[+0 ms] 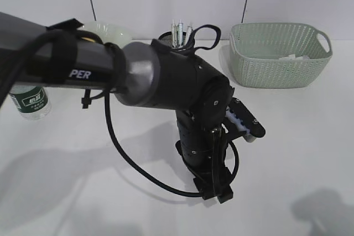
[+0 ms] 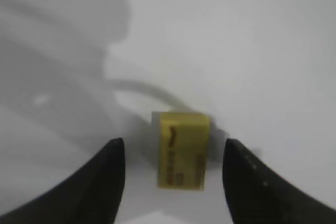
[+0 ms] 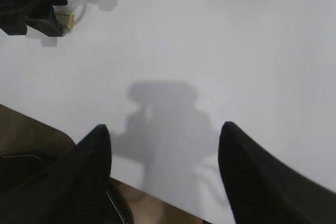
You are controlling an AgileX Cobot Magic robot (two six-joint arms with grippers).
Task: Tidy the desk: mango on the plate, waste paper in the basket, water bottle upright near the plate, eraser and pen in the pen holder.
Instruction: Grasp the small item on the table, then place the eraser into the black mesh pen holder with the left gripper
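- The desk (image 1: 310, 153) is a wide white top, and the left arm (image 1: 166, 78) reaches across the middle of it, blocking much of the outside view.
- The basket (image 1: 279, 53) stands at the far right; a scrap of white, likely the waste paper (image 1: 292, 57), shows inside it, just below the rim.
- The plate (image 1: 105, 30) peeks out behind the arm at the far left; the mango cannot be made out on it.
- The water bottle (image 1: 30, 103) stands upright at the left edge, near the plate.
- The pen holder (image 1: 178, 38) sits far centre with pens already in it.
- The left gripper (image 2: 173, 153) points down at the desk, jaws spread to either side of the eraser (image 2: 182, 148), a small yellow block lying on the desk; neither jaw touches it.
- Judgement: the step in hand is picking up the eraser. It should go well if the jaws drop squarely, centre on the block and close on its flat sides.
- The lift to the pen holder must clear the pens in the cup.
- The right gripper (image 3: 163, 153) hangs spread and empty over bare desk near the front edge, well apart from the work.
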